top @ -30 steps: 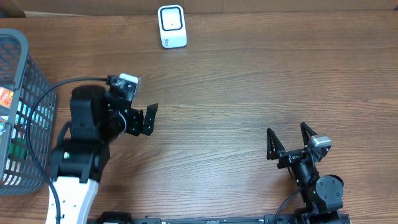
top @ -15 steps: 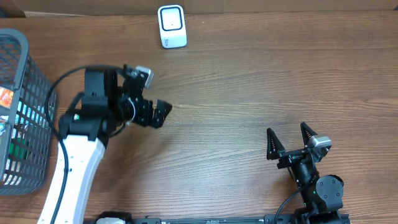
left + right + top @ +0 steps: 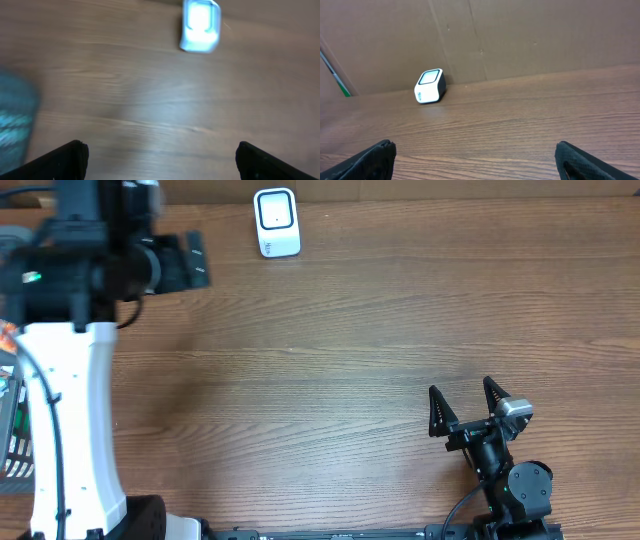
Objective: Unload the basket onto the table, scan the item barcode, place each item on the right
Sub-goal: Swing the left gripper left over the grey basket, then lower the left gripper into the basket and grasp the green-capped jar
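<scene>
You had the left gripper [image 3: 162, 148] spread wide and empty over the table [image 3: 350, 330], far-left | right gripper [image 3: 462, 398] gaping, empty, near-right | scanner [image 3: 276, 222] at far edge | basket [image 3: 14, 470] left, contents mostly hidden.

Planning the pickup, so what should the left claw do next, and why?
Probably swing the left claw over the basket and lower it in to pick something: it is open and empty, and nothing sits before the scanner yet.
</scene>
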`<state>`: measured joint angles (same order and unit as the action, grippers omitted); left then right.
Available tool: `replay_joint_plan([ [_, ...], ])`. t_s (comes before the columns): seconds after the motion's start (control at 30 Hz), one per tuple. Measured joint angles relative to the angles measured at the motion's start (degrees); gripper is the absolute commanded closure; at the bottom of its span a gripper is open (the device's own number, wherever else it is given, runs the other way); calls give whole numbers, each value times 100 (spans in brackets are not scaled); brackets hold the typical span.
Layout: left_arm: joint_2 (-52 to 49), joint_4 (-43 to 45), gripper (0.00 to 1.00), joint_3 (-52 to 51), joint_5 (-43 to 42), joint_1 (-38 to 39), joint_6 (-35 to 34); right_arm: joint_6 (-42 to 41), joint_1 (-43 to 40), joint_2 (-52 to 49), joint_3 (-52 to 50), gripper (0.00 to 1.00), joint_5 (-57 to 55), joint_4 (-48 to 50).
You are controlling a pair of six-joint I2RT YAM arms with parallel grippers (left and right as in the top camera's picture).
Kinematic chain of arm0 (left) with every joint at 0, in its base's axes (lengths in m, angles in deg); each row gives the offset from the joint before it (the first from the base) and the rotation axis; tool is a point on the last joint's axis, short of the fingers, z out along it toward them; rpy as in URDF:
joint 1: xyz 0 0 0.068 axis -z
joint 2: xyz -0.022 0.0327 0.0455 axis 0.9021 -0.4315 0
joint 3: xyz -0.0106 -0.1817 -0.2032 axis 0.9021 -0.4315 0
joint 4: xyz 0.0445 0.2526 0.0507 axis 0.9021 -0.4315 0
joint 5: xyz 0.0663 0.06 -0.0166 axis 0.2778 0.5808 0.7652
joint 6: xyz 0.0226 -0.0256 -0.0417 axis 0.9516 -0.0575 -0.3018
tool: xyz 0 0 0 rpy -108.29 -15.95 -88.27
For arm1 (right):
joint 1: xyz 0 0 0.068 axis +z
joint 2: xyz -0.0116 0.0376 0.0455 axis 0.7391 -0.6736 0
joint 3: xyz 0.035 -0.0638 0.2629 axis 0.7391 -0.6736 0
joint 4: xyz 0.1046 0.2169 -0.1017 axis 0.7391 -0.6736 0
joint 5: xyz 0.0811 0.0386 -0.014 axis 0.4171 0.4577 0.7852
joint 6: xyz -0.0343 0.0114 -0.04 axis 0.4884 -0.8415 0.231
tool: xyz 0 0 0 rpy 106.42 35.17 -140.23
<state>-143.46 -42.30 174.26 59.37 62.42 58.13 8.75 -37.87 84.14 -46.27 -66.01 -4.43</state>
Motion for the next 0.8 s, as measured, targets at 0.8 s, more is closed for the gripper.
replay_joint_plan([
  [0.8, -28, -391, 0, 197, 184, -4673, -1563, -4, 0, 0, 0, 0, 0, 2],
])
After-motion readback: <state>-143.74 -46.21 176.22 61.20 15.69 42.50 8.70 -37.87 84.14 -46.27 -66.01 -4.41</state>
